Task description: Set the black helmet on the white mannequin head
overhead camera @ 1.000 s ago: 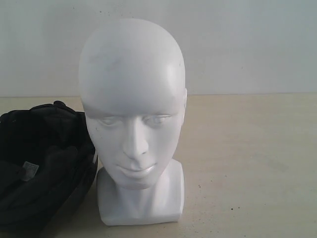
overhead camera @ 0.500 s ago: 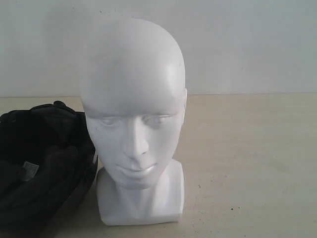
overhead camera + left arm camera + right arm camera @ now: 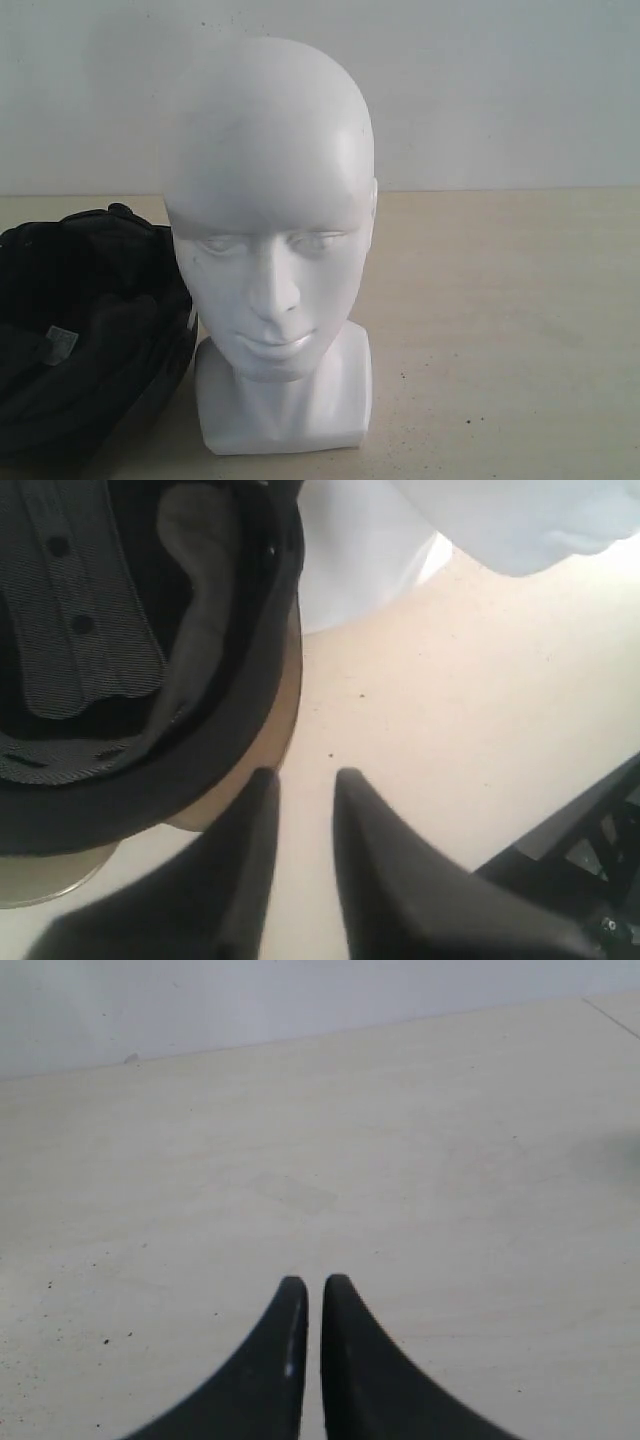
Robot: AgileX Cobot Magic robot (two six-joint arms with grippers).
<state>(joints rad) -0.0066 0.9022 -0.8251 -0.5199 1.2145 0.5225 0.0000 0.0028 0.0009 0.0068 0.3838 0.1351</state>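
Exterior view, from the left: the black helmet [image 3: 90, 340] lies on the table [image 3: 500, 330] at the near left with its opening turned up, so the dark padded lining and a small grey label [image 3: 58, 343] show. The picture's left and bottom edges cut off its shell. Its right rim runs close against the cheek and neck of the white mannequin head [image 3: 270, 220]; whether the two touch cannot be told. The head stands upright on its block base near the middle of the table, face towards the camera, its crown bare. To its right the tabletop is open as far as the pale wall [image 3: 500, 90] at the far edge, and neither arm shows in this view.

Left wrist view: the left gripper [image 3: 305, 780] hangs over bare table just beside the helmet [image 3: 120, 680], near the rim where the tinted visor [image 3: 283, 695] sticks out. Its fingers are a small way apart and hold nothing. The mannequin head [image 3: 350, 560] lies beyond the rim, and a dark frame [image 3: 570, 870] crosses one corner.

Right wrist view: the right gripper [image 3: 314, 1285] is over empty tabletop, its fingers drawn together to a thin slit with nothing between them
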